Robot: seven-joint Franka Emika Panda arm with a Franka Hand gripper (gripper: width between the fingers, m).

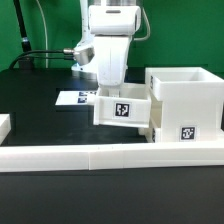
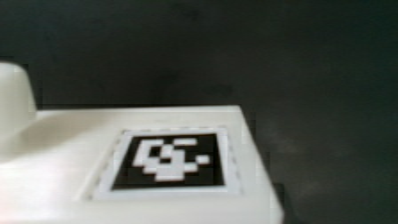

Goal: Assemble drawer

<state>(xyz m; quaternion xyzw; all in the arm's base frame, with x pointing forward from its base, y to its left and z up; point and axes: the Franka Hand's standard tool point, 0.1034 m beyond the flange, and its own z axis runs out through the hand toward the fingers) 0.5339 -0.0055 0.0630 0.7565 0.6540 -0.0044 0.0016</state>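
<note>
My arm stands above a small tray, which is just outside the housing near the middle of the worktop, just behind the long white border rail that runs along the front edge. The tray's tagged face points toward that front edge, and its far end seems to be just short of the housing's side opening. I cannot tell from either view whether my end effector is wide, narrow or clamped on the tray; the fingertips are hidden behind the tray's wall in the exterior view, and the wrist view shows only the tray's tagged surface very close up, with dark worktop beyond.

I judge the step in hand to be sliding this tray home. To do it well I should keep the tray level and square to the opening, push along the slot's own line rather than down, and go slowly so an edge cannot catch and shove the housing aside. The marker board lies flat to the left of the tray, about halfway back on the worktop.
</note>
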